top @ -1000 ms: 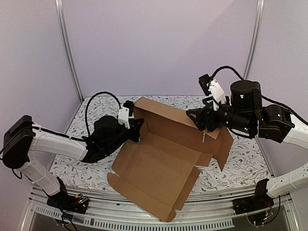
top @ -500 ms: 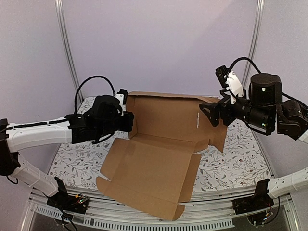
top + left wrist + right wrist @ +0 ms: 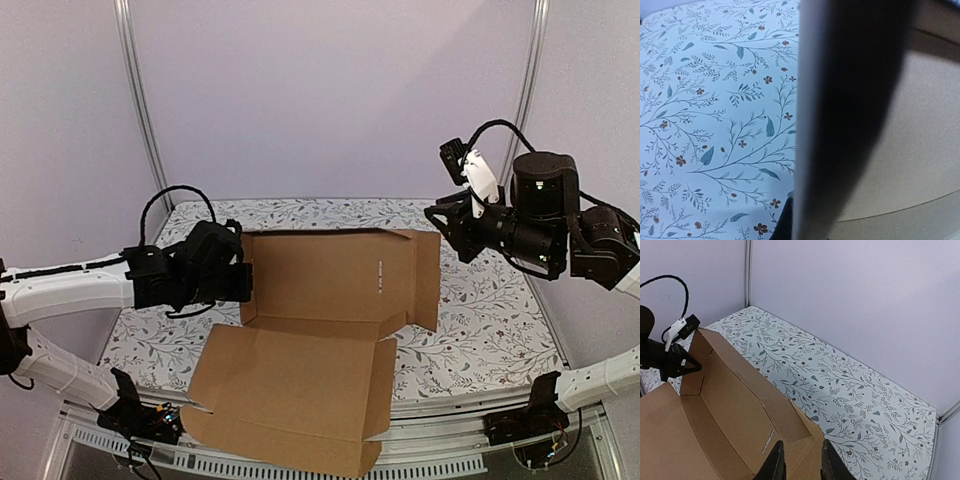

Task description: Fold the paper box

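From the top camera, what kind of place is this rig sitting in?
Probably a lab robot test cell: plain lilac wall panels in metal corner posts, a floral-patterned tabletop, and a brown corrugated cardboard box sheet between two white-and-black robot arms.

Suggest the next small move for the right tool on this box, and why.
Probably lower the right tool onto the paper box's right side flap and swing it inward. The left tool grips the upright panel's left edge, while the right one is closing above, holding nothing, and that flap lies in line with the panel, unfolded.
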Controlling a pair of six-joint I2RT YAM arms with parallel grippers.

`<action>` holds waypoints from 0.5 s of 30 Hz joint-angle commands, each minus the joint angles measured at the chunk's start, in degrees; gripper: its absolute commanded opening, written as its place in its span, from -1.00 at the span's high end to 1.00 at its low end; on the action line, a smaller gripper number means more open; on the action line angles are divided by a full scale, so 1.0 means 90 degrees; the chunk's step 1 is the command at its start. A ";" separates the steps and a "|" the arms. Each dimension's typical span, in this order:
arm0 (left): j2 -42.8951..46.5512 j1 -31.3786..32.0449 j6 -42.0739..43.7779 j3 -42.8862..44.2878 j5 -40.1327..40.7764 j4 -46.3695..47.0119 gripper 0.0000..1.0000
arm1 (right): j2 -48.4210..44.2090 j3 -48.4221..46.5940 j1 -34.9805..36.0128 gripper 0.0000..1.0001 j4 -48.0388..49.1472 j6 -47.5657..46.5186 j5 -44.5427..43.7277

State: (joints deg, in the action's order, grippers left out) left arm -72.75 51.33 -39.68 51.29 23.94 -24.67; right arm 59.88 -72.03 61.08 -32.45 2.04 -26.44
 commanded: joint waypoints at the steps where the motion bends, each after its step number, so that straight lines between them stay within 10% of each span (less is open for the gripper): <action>1: 0.0274 -0.0025 -0.0324 -0.0138 -0.0082 -0.0248 1.00 | 0.0170 0.0044 -0.0013 0.74 0.0043 -0.0024 0.0143; 3: 0.0303 -0.0015 -0.0355 -0.0164 -0.0100 -0.0307 1.00 | 0.0320 0.0052 -0.0013 0.99 0.0048 -0.0009 0.0197; 15: 0.0432 0.0049 -0.0307 -0.0277 -0.0260 -0.0334 1.00 | 0.1066 0.0064 -0.0018 1.00 0.0118 -0.0001 0.0165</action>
State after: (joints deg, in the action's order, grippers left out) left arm -69.95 51.48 -41.87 49.76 22.92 -27.79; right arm 68.16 -71.94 61.06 -31.88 2.07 -24.82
